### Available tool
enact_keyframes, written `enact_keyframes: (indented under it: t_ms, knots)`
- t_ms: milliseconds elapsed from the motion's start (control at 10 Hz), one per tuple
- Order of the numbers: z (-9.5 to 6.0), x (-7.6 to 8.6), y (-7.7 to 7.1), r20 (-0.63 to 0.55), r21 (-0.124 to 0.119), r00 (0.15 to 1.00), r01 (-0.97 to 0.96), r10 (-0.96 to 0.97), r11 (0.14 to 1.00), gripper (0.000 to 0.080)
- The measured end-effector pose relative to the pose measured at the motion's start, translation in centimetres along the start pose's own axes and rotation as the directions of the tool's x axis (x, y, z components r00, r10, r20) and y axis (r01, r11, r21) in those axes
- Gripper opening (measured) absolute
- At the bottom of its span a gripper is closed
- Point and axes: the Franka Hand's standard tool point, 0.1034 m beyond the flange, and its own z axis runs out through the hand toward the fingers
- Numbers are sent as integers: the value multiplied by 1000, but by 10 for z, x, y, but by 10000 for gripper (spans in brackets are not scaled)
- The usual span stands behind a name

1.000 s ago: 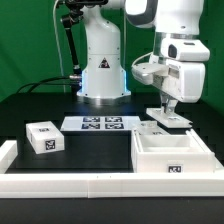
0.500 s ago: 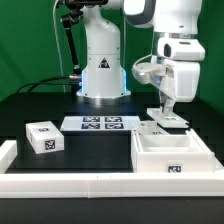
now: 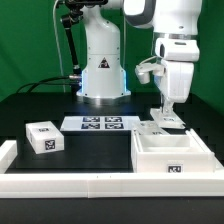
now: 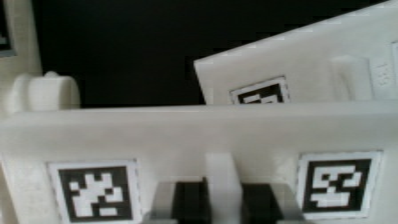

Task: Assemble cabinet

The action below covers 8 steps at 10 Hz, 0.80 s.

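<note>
The cabinet lies in loose pieces of smooth, matte white plastic on the black table [image 3: 100, 152]. The boxy open-topped cabinet frame [image 3: 152, 163] sits toward the exterior view's right, with one square black-and-white tag on its front wall. A small, flat, oblong drawer block [image 3: 43, 138] with tags on its faces lies well apart, toward the exterior view's left. A small flat cabinet panel [image 3: 160, 123] is just behind the frame, and the tool [image 3: 165, 108] holds it by its rib. The marker board [image 3: 103, 123] lies flat before the robot's base, and a long white border rail [image 3: 70, 186] runs along the near edge. Compared with half a second ago, the white hand above the tool has turned squarer to the camera and sits slightly further toward the exterior view's left, while the other parts on the table lie as they did. In the blurred wrist view the tool [image 4: 226, 203] shows two dark fingers [image 4: 187, 203] set narrowly about a thin white rib. They clamp it. A tagged white wall [image 4: 196, 135] fills that view, and a tilted tagged panel [image 4: 302, 60] shows beyond it. Its edges are cut off.
</note>
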Motion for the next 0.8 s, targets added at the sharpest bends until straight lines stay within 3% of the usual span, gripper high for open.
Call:
enact_keyframes:
  t_ms: [500, 800]
  knots:
    - [1, 2, 17, -7, -9, 1000, 25, -25, 1000, 68]
    - [1, 2, 19, -10, -12, 1000, 24, -24, 1000, 68]
